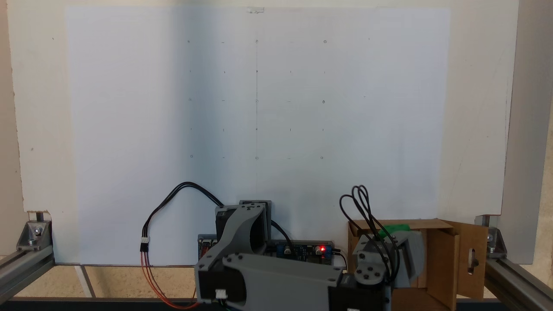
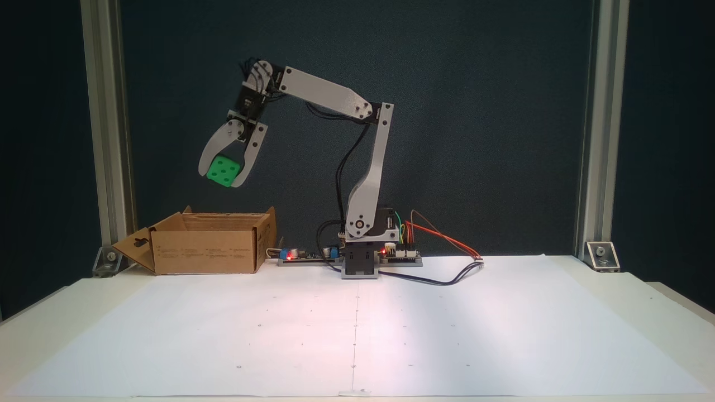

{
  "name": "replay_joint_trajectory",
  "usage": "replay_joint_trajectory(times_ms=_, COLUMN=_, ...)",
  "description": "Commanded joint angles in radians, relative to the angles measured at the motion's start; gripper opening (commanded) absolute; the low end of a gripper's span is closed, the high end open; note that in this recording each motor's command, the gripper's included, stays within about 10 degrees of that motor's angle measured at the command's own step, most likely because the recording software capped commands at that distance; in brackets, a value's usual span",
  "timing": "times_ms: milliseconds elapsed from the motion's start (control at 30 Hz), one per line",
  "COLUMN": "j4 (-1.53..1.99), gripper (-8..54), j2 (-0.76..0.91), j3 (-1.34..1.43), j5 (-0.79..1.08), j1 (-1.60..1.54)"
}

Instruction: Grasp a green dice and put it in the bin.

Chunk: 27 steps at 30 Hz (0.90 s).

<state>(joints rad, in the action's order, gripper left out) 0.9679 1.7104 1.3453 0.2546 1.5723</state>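
The table (image 2: 503, 335), covered by a white sheet marked with a faint dot grid, takes up most of the overhead view and the lower third or so of the front view. At its back edge stands the arm (image 2: 368, 184), base bolted beside a controller board (image 2: 304, 255) with a red light on, upper links reaching out toward the left of the frame.

Below that reach sits the bin (image 2: 206, 245), a brown cardboard box, top open, one slotted flap splayed out to the side. Seen from above, the bin (image 1: 440, 259) lies at the lower right with the arm's wrist over it.

The gripper (image 2: 225, 174) hangs well above the box opening, fingers closed around the green dice (image 2: 223, 171) (five pips face the camera). From above, a sliver of the green dice (image 1: 394, 229) shows past the wrist, over the box's far wall.

Step in hand, by judgement: carry done or nearly so, release pending. Next move calls for confirming the cube sits over the opening and not the rim, perhaps lowering a little, then parting the fingers.
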Motion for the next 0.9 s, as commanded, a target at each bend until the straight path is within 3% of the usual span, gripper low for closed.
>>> replay_joint_trajectory(times_ms=0, j4=-0.023, gripper=11.5, j2=-0.038, j3=-0.063, j5=0.133, j1=0.121)
replay_joint_trajectory(times_ms=467, j4=-0.048, gripper=11.5, j2=-0.287, j3=-0.052, j5=0.275, j1=0.279)
replay_joint_trajectory(times_ms=767, j4=-0.124, gripper=11.5, j2=-0.295, j3=-0.052, j5=0.273, j1=0.282)
replay_joint_trajectory(times_ms=867, j4=-0.12, gripper=29.8, j2=-0.296, j3=-0.038, j5=0.272, j1=0.282)
